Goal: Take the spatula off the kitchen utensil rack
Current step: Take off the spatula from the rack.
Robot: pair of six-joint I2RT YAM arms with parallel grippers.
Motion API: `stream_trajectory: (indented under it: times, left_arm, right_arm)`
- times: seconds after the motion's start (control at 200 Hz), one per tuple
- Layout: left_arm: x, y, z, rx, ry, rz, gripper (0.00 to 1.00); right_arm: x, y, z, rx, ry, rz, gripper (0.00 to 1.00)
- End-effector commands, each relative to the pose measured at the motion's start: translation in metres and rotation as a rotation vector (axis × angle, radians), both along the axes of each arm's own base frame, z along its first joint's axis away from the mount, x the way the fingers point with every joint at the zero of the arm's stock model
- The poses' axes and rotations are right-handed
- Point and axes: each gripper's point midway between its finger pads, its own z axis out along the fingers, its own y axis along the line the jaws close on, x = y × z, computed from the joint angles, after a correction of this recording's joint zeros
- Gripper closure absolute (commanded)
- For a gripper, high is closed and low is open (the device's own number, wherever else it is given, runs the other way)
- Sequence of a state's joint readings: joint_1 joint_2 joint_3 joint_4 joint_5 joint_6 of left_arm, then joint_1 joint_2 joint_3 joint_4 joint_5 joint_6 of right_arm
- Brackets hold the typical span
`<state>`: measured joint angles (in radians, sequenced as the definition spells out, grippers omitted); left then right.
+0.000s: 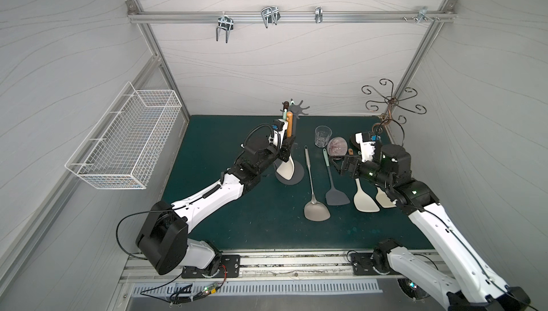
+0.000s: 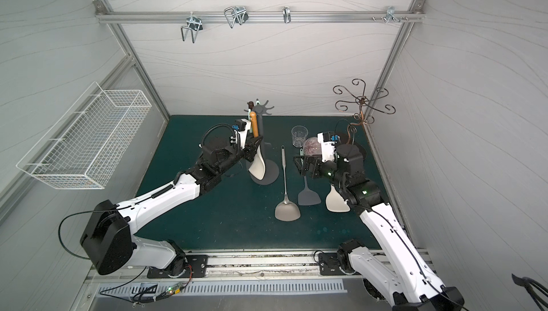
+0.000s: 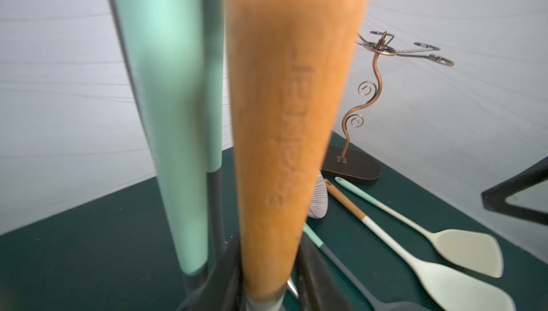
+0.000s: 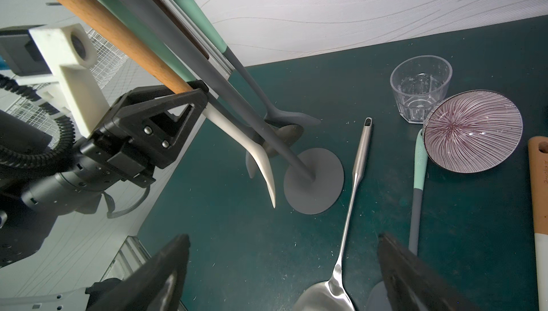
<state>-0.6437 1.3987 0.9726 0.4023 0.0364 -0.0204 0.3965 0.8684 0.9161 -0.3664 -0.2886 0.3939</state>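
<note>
The rack (image 1: 296,173) stands near the middle of the table (image 1: 237,220), toward its back edge. The spatula (image 1: 289,124) hangs from a prong of the rack's crown on the side facing the left arm. Its long axis runs close to upright, wooden handle on top and pale blade down beside the round base; I can't tell whether the blade touches it. The left gripper (image 4: 195,90) is plainly the nearer one. It comes in from the side, across the handle, and its jaws are drawn in narrow and clamped on the lowest part of the wood, just above the white neck. That arm reaches out long from the front left corner, the wrist about level. The right gripper (image 4: 283,236) hangs spread wide and holding nothing over the loose utensils on the right side of the table, facing the rack. I'd say the handle must go straight up to clear the prong before it can swing away.
</note>
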Motion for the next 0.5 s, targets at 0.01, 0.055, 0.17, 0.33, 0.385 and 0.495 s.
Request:
stream_trajectory:
  times: [0.01, 0.055, 0.17, 0.33, 0.385, 0.495]
  left_arm:
    - [0.001, -0.002, 0.037, -0.059, -0.096, -0.005, 0.73]
    - [-0.002, -0.001, 0.038, -0.063, -0.095, -0.006, 0.73]
    - [-0.006, 0.004, 0.035, -0.065, -0.086, 0.004, 0.75]
    - [-0.009, 0.010, 0.031, -0.055, -0.081, 0.019, 0.81]
    - [-0.010, 0.012, 0.032, -0.054, -0.082, 0.022, 0.84]
    - [-0.013, 0.014, 0.037, -0.049, -0.087, 0.023, 0.85]
  right_arm:
    - [0.000, -0.001, 0.004, 0.005, -0.030, 0.004, 0.01]
    - [0.000, -0.001, 0.004, 0.006, -0.031, 0.005, 0.01]
    - [-0.001, -0.001, 0.005, 0.008, -0.033, 0.008, 0.01]
    - [-0.001, 0.000, 0.005, 0.011, -0.033, 0.011, 0.01]
    - [-0.002, 0.000, 0.005, 0.013, -0.033, 0.013, 0.01]
    - [-0.002, 0.000, 0.006, 0.013, -0.035, 0.013, 0.01]
